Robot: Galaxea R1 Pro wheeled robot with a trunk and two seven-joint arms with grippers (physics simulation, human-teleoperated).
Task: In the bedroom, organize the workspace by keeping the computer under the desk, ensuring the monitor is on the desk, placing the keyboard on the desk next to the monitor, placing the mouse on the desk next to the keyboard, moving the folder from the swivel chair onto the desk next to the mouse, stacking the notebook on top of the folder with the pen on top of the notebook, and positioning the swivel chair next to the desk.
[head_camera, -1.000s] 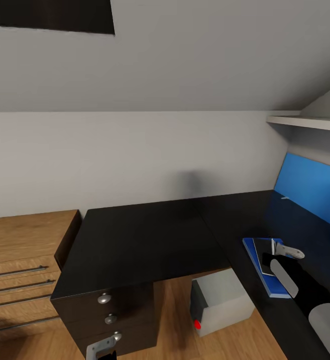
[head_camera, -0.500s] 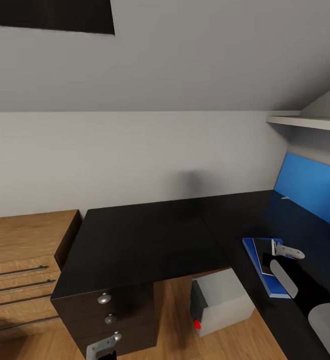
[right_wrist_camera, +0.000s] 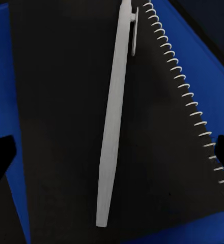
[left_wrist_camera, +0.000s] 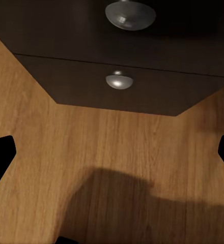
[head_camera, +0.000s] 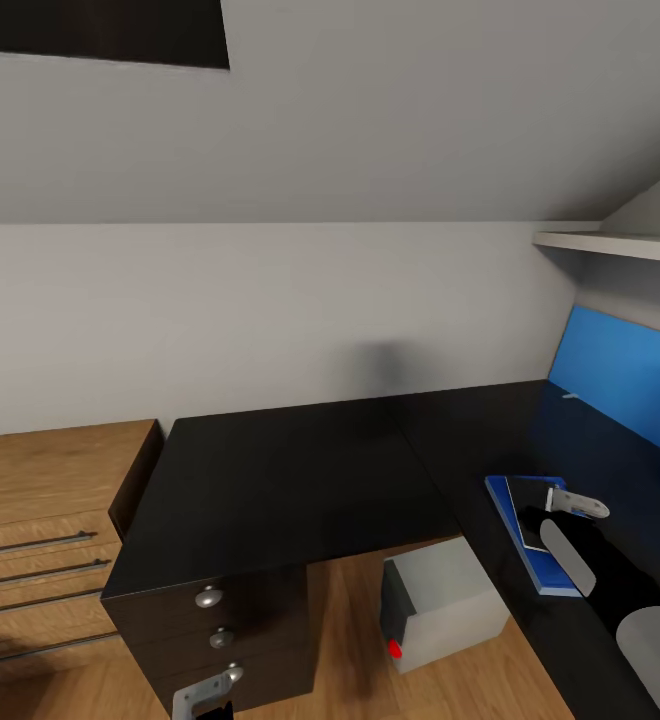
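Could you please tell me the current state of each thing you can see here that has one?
pen: lying flat on the notebook, not gripped.
notebook: closed, lying on the folder.
folder: flat on the desk.
desk: its knobbed drawers shut.
computer: standing on the floor under the desk.
right gripper: open, above the pen.
left gripper: open, low by the drawers, holding nothing.

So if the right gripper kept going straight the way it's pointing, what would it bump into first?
Probably the pen, which lies on the notebook right ahead of the open right gripper. The blue folder is underneath.
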